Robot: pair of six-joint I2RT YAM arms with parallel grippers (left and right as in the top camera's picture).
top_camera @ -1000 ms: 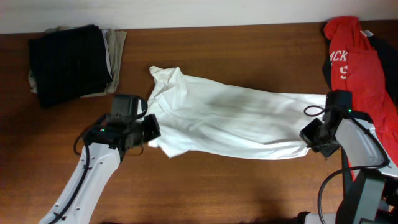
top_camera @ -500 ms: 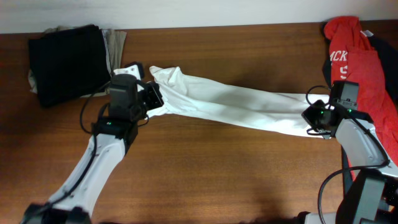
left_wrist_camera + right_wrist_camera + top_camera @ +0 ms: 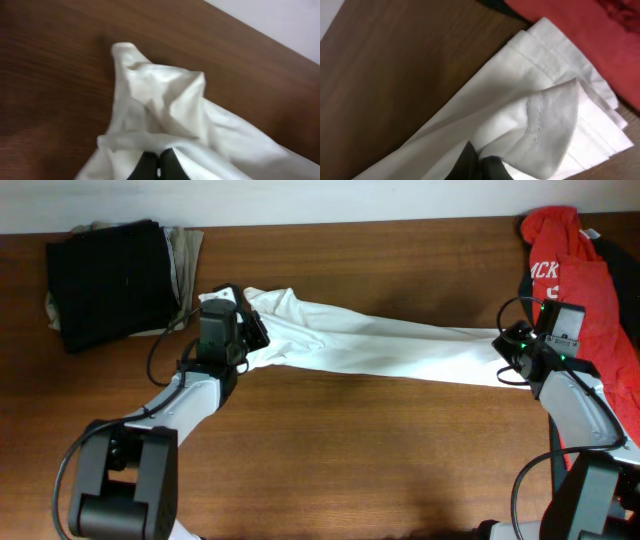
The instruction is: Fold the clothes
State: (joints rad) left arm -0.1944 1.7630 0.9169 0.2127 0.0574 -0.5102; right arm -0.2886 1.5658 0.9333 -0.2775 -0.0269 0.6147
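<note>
The white T-shirt lies stretched in a long narrow band across the table, from the back left to the right. My left gripper is shut on its left end; in the left wrist view the black fingertips pinch the bunched white cloth. My right gripper is shut on the right end; in the right wrist view the fingertips clamp the hemmed edge of the shirt.
A folded black and khaki stack sits at the back left. A red shirt with white lettering lies at the back right, close behind my right gripper, and shows in the right wrist view. Bare wooden table lies in front.
Both grippers have moved toward the back of the table, holding the shirt. The shirt has gone from a wide spread to a narrow taut band.
</note>
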